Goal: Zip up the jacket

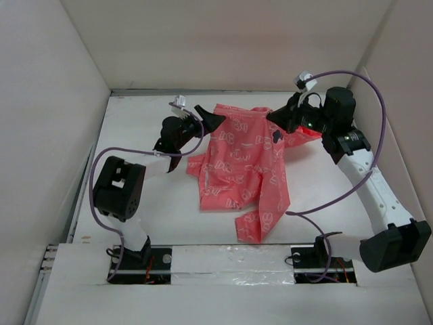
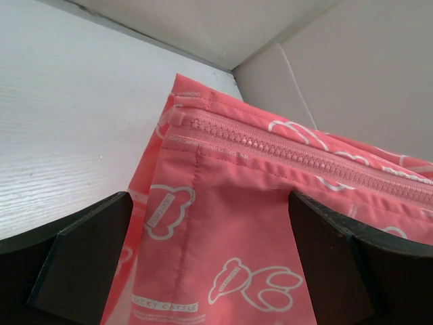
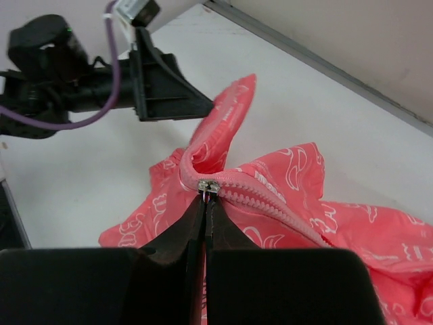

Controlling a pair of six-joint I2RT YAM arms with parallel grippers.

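Top camera: the jacket [image 1: 247,172] hangs from my right gripper down to the middle of the table [image 1: 149,210], one sleeve trailing toward the arm bases. My left gripper [image 1: 211,118] is at the jacket's far-left corner. My right gripper [image 1: 273,116] is at its far-right corner.

Left wrist: the jaws stand fully apart with nothing in them. The jacket's edge runs between the fingers [image 2: 81,257] without touching either. The zip [image 2: 270,145], its teeth meshed here, crosses just beyond them.

Right wrist: the fingers are pinched tight on the slider [image 3: 206,185], and open teeth trail off toward the jacket's right side. Between the slider and the left gripper the fabric rises in a slack loop. I cannot tell whether the zip in that loop is joined.

With nothing anchoring the end, I judge that a pull now would drag the whole jacket. I want the left jaws closed on the edge just beside the zip and the loop drawn taut. Then I pull the slider straight along the teeth, low and slow, so no fabric gets caught.
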